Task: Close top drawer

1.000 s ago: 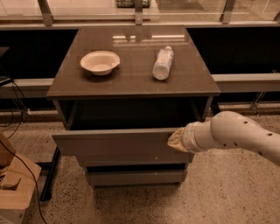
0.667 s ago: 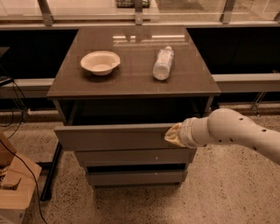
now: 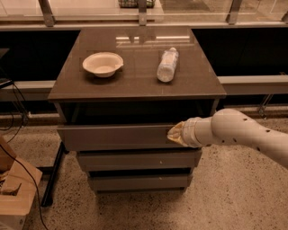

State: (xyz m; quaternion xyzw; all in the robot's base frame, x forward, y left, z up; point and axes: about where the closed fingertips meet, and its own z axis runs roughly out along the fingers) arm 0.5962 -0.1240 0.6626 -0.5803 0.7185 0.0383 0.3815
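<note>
Touching top drawer (image 3: 117, 137) front nr rt end, gripper (image 3: 174, 134) — grip state can't tell, drawer partly out

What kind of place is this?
Likely a lab or office: speckled floor, glass railing behind the cabinet, loose cables at left. The gripper is at the top drawer front, right side.

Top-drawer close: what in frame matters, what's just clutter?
Job:
top drawer, partly open
gripper, at the drawer front's right end

Lying about:
bowl and bottle, on the cabinet top
cardboard box, lower left
</note>
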